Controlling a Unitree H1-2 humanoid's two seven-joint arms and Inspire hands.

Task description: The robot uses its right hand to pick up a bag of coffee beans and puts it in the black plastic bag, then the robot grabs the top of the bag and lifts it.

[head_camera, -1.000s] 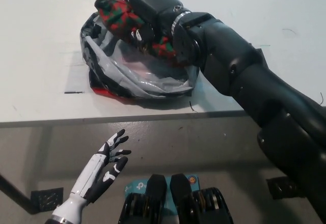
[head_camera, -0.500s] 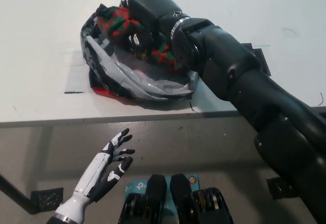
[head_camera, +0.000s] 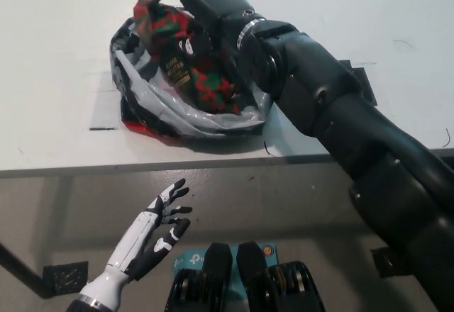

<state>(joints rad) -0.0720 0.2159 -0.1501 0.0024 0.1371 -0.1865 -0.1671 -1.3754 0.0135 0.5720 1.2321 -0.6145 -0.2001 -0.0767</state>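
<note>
While the black right hand (head_camera: 206,3) has its fingers closed on the red-and-green patterned coffee bean bag (head_camera: 186,57), now partly inside the crumpled black plastic bag (head_camera: 142,103) on the white worktop (head_camera: 57,42), lower deeper before letting go. White left hand (head_camera: 152,234) rests open below.

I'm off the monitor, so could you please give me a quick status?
Right hand over the black plastic bag, grip unclear. Coffee bag in its mouth. Left hand open, below table. Nothing obstructing.

Coffee bag going into the black bag

Our right hand (head_camera: 213,3) grips the coffee bag (head_camera: 186,60) inside the black bag (head_camera: 142,92); left hand (head_camera: 157,230) rests open below.
</note>
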